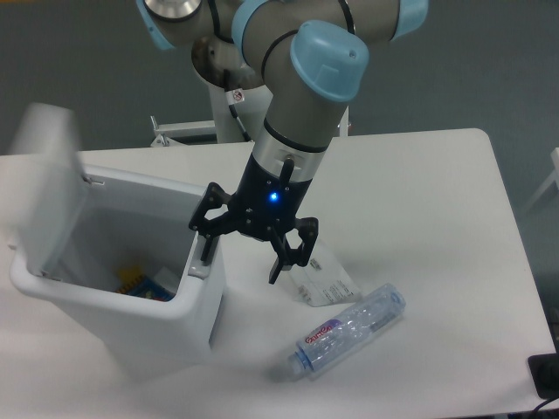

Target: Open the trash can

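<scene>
The white trash can stands on the table at the left. Its flat lid is swung up at the far left and looks motion-blurred. The bin's inside shows, with small blue and yellow items at the bottom. My gripper hangs just above the bin's right rim, fingers spread open and empty. One fingertip is close over the grey latch at the rim; the other fingertip is outside the bin.
A clear plastic bottle with a blue cap lies on the table right of the bin. A clear plastic package lies just behind it, under my gripper. The table's right edge is far off.
</scene>
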{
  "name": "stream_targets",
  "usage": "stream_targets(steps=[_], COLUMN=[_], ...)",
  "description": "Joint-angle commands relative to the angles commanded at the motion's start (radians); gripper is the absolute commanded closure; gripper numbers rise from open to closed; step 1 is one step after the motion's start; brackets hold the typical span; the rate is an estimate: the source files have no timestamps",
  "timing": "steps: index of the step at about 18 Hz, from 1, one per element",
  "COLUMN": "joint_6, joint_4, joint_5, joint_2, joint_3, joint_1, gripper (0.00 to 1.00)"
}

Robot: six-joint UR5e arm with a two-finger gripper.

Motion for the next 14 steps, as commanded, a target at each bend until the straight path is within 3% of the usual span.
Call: stream_targets(steps=[7,9,12,14], joint_6=[0.003,0.009,0.012,0.066], joint_4=[0.003,0.009,0.093,0.115], joint_5=[0.000,0.000,0.002,0.012], joint_2=[0.006,0.003,-0.009,-0.029], joint_3=[0.044,0.064,0.068,0.060], joint_1=[0.023,0.061,0.152,0.223], gripper=[0.00,0.00,0.00,0.00])
